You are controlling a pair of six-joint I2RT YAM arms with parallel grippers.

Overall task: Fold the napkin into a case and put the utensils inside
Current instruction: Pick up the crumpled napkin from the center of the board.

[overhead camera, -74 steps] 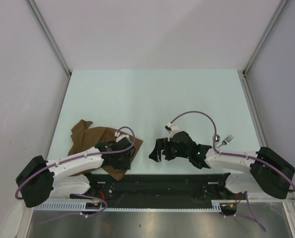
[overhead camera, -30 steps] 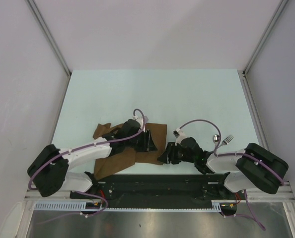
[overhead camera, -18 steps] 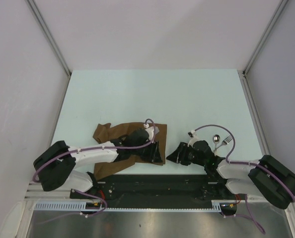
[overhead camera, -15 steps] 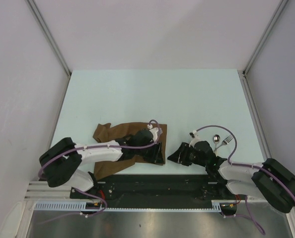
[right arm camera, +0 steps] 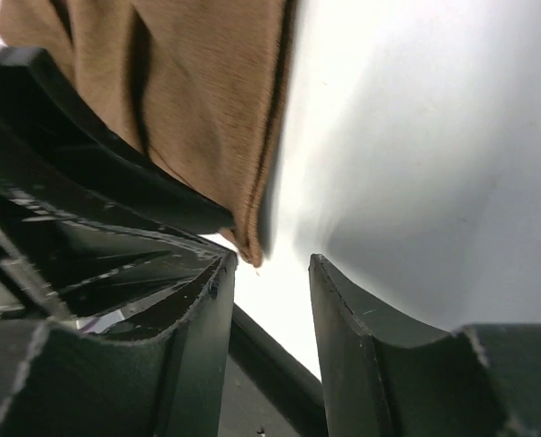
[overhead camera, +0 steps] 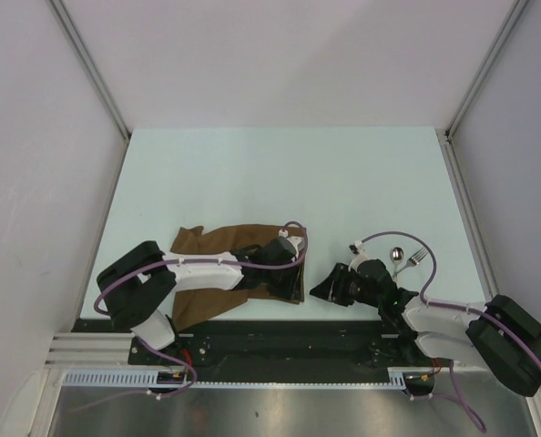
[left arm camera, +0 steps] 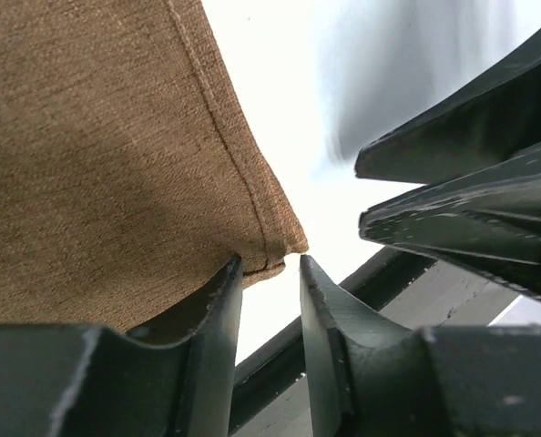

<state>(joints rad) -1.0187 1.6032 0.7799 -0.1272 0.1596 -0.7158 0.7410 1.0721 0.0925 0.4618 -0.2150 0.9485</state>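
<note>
The dark-brown napkin (overhead camera: 225, 238) lies creased at the table's near left, partly under my left arm. My left gripper (overhead camera: 293, 284) sits at its near right corner. In the left wrist view the jaws (left arm camera: 269, 264) stand a little apart, the hemmed napkin (left arm camera: 116, 164) corner just at the fingertips, bare table showing in the gap. My right gripper (overhead camera: 323, 287) faces that corner from the right, open (right arm camera: 270, 262), with the napkin (right arm camera: 207, 100) edge just beyond its left finger. The utensils, a spoon (overhead camera: 396, 257) and a fork (overhead camera: 417, 258), lie beside the right arm.
A dark rail (overhead camera: 280, 339) runs along the table's near edge just below both grippers. The two grippers almost meet; the right one's fingers (left arm camera: 471, 200) fill the right of the left wrist view. Grey walls close in the pale table (overhead camera: 280, 173).
The left gripper has slid right across the napkin to its near right corner, its jaws narrowing. The right gripper backed off to the right, then held. The napkin has shifted right and turned.
</note>
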